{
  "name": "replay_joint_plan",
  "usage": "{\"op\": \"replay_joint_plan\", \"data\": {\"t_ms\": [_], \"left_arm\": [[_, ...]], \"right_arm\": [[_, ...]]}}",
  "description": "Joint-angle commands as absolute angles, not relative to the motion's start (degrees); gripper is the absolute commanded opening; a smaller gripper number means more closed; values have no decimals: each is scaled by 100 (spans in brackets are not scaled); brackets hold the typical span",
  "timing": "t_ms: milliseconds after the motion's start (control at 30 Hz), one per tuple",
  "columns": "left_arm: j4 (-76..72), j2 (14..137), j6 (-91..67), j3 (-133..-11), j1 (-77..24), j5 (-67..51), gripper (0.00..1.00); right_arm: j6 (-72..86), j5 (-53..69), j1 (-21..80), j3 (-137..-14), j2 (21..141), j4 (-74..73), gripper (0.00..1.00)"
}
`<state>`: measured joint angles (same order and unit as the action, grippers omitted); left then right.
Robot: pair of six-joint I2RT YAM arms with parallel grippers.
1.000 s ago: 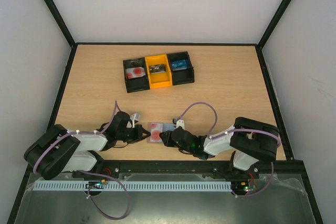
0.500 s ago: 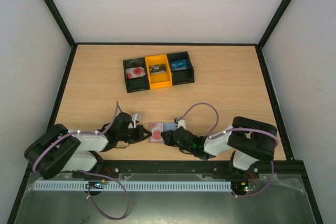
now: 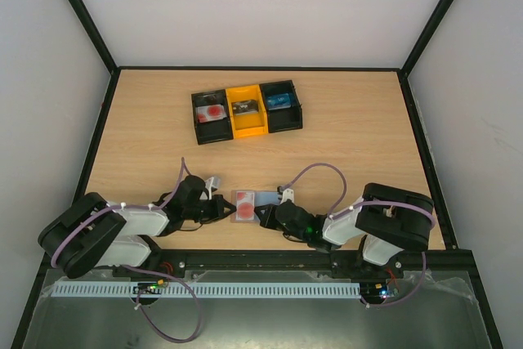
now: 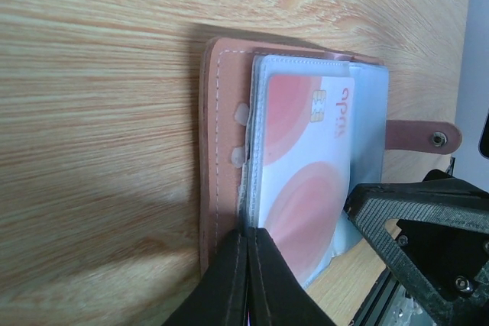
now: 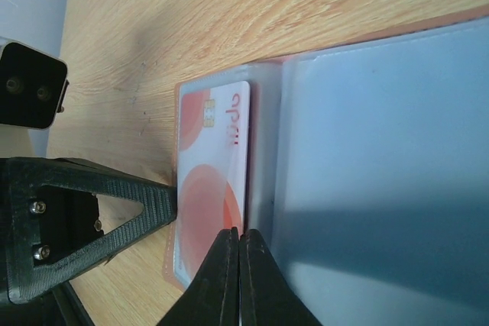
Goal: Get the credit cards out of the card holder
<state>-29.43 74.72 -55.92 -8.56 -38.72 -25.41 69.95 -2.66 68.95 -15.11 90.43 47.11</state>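
card holder (image 4: 218, 112) between left tool (image 4: 248, 240) and right tool (image 5: 238, 240), apparently in contact

Wooden table with a three-compartment tray inside a white-walled enclosure

A light wood-grain table (image 3: 351, 136) carries a three-compartment tray (image 3: 249, 131) towards its far side, black at both ends and yellow in the middle; a small dark item (image 3: 245, 107) lies in the yellow compartment and a blue one (image 3: 279, 101) in the right-hand black compartment, while white walls (image 3: 261, 6) edged by black frame bars (image 3: 82, 14) surround the table and a white slotted strip (image 3: 245, 290) runs along the near edge
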Motion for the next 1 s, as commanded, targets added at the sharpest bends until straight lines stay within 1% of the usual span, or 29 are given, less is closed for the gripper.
{"op": "replay_joint_plan", "data": {"t_ms": [0,167,333,967], "left_arm": [[-2435,7577,-5561,-791,-3947,-2320,3],[-2466,7633,-5582,-789,-3968,-2328,3],[-2477,7663,-5607,-779,-4003,-2300,3],[-2580,7819,-5635,-773,-4078,-2289,3]], "right_arm": [[7101,-415,6864,-1456,8992,4944,2],[7089,-433,6857,-1554,9110,4848,9],[7131,-384,6821,-1564,9201,4865,12],[7071,-8,6757,-1582,9575,5424,11]]}}
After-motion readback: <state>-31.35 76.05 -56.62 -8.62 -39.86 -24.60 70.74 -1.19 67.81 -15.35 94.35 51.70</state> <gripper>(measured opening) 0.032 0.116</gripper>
